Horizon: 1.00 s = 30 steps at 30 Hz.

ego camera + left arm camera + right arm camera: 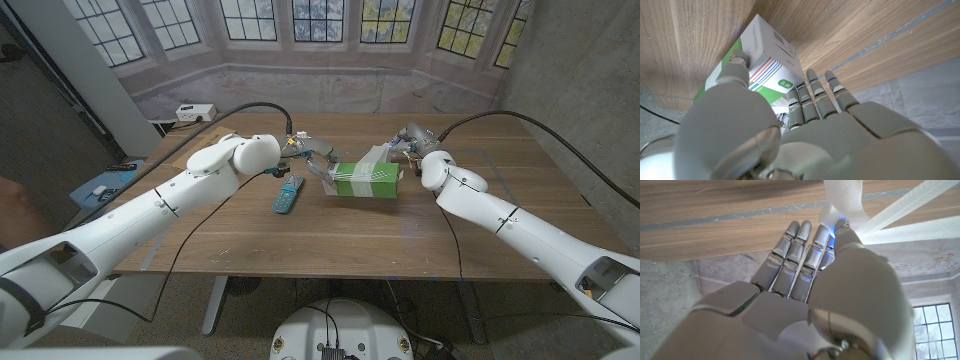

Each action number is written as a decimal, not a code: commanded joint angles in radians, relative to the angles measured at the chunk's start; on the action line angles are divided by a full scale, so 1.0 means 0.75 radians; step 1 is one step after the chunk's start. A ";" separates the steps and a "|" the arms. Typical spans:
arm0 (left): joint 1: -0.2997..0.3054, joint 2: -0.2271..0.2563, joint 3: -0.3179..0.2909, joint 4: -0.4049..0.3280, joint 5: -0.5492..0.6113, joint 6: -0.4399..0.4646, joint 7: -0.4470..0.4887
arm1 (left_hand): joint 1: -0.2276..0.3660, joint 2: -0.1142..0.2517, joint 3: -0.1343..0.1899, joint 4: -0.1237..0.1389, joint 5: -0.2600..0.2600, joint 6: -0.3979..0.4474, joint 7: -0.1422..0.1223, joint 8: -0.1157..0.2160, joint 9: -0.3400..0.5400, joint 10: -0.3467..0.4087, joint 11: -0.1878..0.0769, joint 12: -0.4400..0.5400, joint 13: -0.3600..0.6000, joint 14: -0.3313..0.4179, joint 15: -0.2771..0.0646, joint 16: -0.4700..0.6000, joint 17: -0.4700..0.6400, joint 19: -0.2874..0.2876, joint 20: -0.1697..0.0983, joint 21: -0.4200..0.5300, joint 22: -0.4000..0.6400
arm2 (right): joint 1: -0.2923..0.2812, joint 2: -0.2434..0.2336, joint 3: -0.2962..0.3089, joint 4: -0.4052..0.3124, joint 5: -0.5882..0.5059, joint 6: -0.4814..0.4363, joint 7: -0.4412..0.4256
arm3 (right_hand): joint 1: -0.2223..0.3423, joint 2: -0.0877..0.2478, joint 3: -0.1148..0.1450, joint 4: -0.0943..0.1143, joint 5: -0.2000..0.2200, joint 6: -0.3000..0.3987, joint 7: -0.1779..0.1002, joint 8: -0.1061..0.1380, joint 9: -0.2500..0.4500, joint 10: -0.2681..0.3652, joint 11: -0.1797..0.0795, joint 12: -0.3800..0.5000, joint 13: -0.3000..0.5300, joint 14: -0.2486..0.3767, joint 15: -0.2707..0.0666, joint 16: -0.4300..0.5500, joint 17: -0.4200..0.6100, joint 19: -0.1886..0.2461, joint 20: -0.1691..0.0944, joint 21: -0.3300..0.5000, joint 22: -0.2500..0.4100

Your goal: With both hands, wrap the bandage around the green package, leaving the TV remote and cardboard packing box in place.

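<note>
Item: green package (367, 180), held up above the middle of the wooden surface (330, 235), white bandage (352, 176) bands crossing its left part.

Item: bandage, loose length rising from the package top toward my right hand (412, 143). In the right wrist view the strip (845, 200) runs taut past my fingers (805, 245), pinched at the thumb tip; the other fingers lie straight and close together.

Item: my left hand (300, 152), at the package's left end. In the left wrist view the thumb tip presses the box's edge (765, 55) while the fingers (815, 97) stand straight beside it, clasping it.

Item: TV remote (288, 195), blue, flat on the surface just left of the package, apart from it.

Item: white power strip (196, 112), far left corner of the surface.
</note>
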 commanded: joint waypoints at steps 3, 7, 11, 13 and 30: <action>-0.012 -0.005 0.007 0.029 -0.010 -0.026 -0.016 | 0.015 0.067 0.015 0.005 0.009 0.079 0.026 0.170 0.003 0.008 0.001 0.004 0.002 0.006 0.006 -0.009 0.004 -0.002 -0.003 0.001 0.005 | 0.024 0.000 -0.004 0.000 -0.026 0.002 0.027 | 0.004 0.010 -0.001 0.001 0.008 0.009 -0.009 0.001 -0.001 0.003 -0.010 -0.001 0.005 0.015 -0.153 -0.002 0.008 -0.004 -0.050 0.004 0.007; -0.014 -0.005 0.010 0.034 -0.012 -0.034 -0.023 | 0.014 0.068 0.016 0.005 0.009 0.081 0.021 0.171 0.003 0.007 0.005 0.003 0.002 0.006 0.007 -0.009 0.003 -0.003 -0.003 0.000 0.005 | 0.028 0.000 -0.004 -0.011 -0.035 -0.006 0.030 | 0.004 0.011 -0.002 0.001 0.008 0.007 -0.009 0.000 -0.001 0.004 -0.009 -0.001 0.005 0.015 -0.153 -0.003 0.009 -0.004 -0.049 0.004 0.007; -0.017 -0.010 0.014 0.039 -0.012 -0.039 -0.026 | 0.016 0.069 0.016 0.005 0.009 0.082 0.021 0.172 0.002 0.007 0.005 0.003 0.002 0.004 0.007 -0.009 0.004 -0.003 -0.003 0.000 0.005 | 0.033 -0.002 -0.004 -0.025 -0.045 -0.014 0.035 | 0.007 0.012 -0.002 0.000 0.008 0.008 -0.007 0.000 -0.001 0.001 -0.009 -0.002 0.006 0.016 -0.155 -0.004 0.009 -0.004 -0.050 0.004 0.007; -0.019 -0.012 0.017 0.042 -0.012 -0.045 -0.028 | 0.016 0.069 0.016 0.005 0.009 0.082 0.021 0.172 0.003 0.007 0.006 0.003 0.002 0.003 0.006 -0.009 0.005 -0.004 -0.003 0.000 0.005 | 0.036 -0.001 -0.005 -0.032 -0.052 -0.019 0.035 | 0.009 0.011 -0.003 -0.001 0.008 0.009 -0.006 0.000 0.000 0.002 -0.008 -0.002 0.006 0.016 -0.156 -0.004 0.010 -0.004 -0.049 0.004 0.007; -0.024 -0.021 0.026 0.066 -0.014 -0.085 -0.030 | 0.017 0.070 0.017 0.004 0.008 0.085 0.023 0.175 0.004 0.006 0.006 0.002 0.002 0.002 0.009 -0.008 0.006 -0.004 -0.001 0.000 0.005 | 0.012 -0.039 0.013 -0.199 -0.092 -0.111 0.058 | 0.006 0.012 -0.008 0.003 0.007 0.007 -0.004 -0.002 0.000 0.000 -0.009 -0.006 0.007 0.016 -0.150 -0.010 0.011 -0.004 -0.048 0.004 0.006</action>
